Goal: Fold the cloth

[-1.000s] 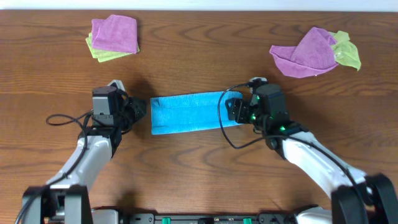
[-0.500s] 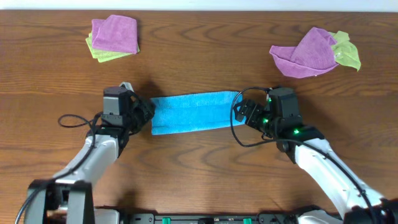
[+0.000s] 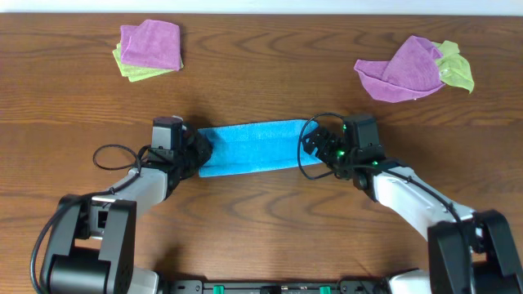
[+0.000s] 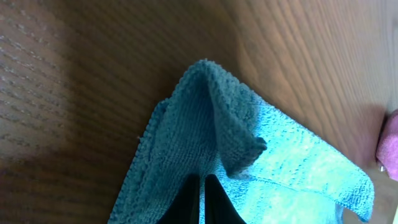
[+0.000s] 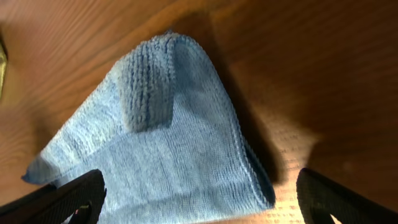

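Starting at the far left of the brown desk [image 3: 261,229], a purple cloth [image 3: 151,42] sits on a green cloth [image 3: 129,70]. Nearer the middle, the left end effector [image 3: 198,151] has its fingers [image 4: 189,200] squeezed together on the left end of the blue cloth [image 3: 253,147], which bunches up there. The cloth lies as a long flat strip in the middle of the desk. The right end effector [image 3: 309,143] sits at its right end, fingers [image 5: 68,199] wide apart with the cloth's end between them. Far right lies another purple and green pile [image 3: 409,69].
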Motion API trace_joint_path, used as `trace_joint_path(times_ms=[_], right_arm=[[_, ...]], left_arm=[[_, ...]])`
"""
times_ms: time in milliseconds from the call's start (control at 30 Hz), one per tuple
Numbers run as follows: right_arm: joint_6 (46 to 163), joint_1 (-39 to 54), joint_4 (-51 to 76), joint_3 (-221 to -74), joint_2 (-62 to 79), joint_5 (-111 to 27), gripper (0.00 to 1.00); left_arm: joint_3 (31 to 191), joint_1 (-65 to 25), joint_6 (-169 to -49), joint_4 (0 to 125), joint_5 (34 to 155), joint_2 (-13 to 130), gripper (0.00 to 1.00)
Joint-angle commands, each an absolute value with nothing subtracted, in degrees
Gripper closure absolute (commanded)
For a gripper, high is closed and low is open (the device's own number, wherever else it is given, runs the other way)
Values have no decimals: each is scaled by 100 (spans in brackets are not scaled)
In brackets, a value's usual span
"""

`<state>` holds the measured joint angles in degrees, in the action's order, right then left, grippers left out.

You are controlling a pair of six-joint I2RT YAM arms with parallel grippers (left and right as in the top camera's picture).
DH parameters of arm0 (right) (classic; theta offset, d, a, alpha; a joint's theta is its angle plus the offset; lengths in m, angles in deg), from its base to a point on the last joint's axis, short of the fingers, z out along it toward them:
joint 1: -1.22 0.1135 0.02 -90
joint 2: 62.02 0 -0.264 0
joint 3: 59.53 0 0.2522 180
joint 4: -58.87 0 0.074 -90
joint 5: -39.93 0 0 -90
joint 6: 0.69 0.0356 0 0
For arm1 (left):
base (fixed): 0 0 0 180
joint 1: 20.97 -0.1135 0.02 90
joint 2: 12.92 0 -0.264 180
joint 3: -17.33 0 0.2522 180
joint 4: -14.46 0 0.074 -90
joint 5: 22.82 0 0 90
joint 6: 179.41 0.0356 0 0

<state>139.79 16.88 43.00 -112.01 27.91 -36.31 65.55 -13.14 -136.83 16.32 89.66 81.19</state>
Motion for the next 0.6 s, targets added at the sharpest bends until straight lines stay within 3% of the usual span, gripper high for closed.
trace_joint_path(times_ms=[0, 300, 567], right_arm=[[14164, 1651, 4483, -11164, 3001, -3496, 3], [14269, 1653, 4805, -11164, 3300, -3500, 7], [14374, 1661, 5310, -11164, 3840, -3203, 20]], left_arm=[[6570, -1296, -13724, 1638, 8920, 8263, 94], [6570, -1296, -13726, 1641, 8909, 8272, 94], [6570, -1296, -13726, 1638, 8918, 8272, 94]])
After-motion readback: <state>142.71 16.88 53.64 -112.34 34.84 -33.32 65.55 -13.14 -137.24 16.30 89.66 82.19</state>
